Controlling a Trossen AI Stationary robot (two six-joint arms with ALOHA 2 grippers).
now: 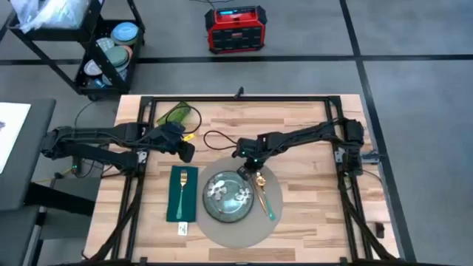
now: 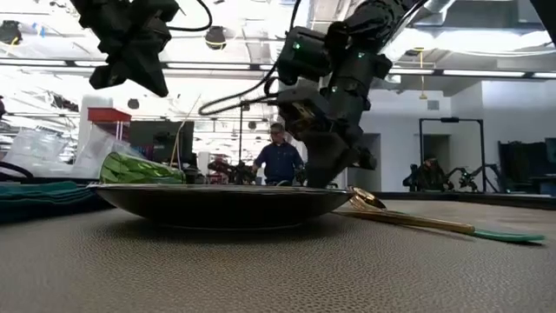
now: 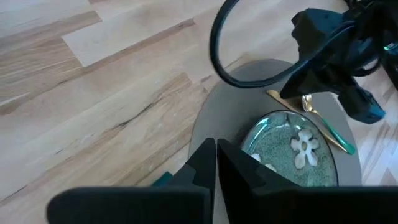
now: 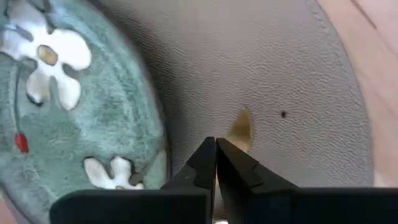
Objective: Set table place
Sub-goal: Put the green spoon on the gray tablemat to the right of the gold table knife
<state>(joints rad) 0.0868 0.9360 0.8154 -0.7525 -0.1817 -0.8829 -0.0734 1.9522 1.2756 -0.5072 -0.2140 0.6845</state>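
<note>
On the wooden table [image 1: 310,140] lies the round grey placemat [image 1: 236,233], the place, bearing a dark green floral plate [image 1: 222,207]. A gold spoon with a teal handle [image 1: 264,199] rests on the mat to the plate's right. A gold fork [image 1: 182,188] lies on a green napkin [image 1: 174,207] left of the mat. My right gripper [image 1: 248,168] is shut, low over the tip of a gold knife beside the spoon at the mat's far side. My left gripper [image 1: 186,150] is shut, raised above the table just beyond the napkin's far end. My right gripper points down at the knife's tip, its shut fingertips [image 4: 214,152] right beside it. The fingers cover the spot, so I cannot tell whether they touch the knife. The spoon lies flat along the mat.
A green bag-like object [image 1: 179,113] lies at the table's far left. Black frame rails [image 1: 236,98] run along the table's far and side edges. On the floor beyond stand a black cart [image 1: 103,52] and a red box [image 1: 235,29]. A person [image 2: 278,161] shows in the room behind.
</note>
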